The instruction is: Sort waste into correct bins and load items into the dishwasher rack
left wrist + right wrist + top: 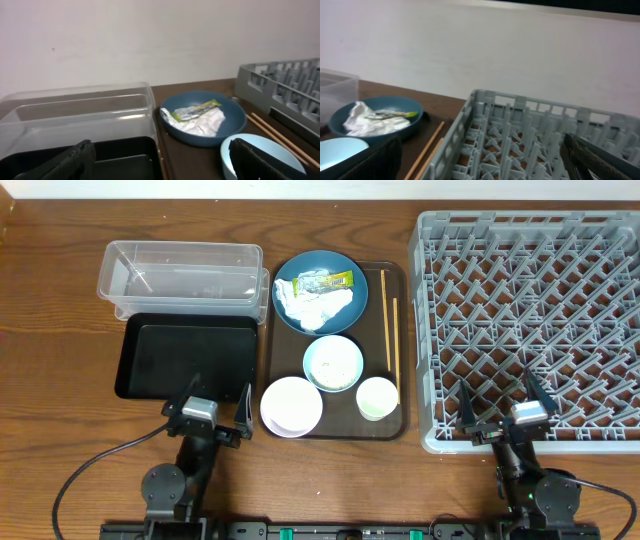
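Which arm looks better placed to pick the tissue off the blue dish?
Probably left: the left gripper, open, sits nearer the tissue and beside the tub and black tray; the right gripper hovers over the rack.

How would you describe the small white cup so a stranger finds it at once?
Start at the big grey rack; just left of it lies a brown tray. The small white cup stands in the tray's near right corner, below the chopsticks, and is the smallest round vessel there.
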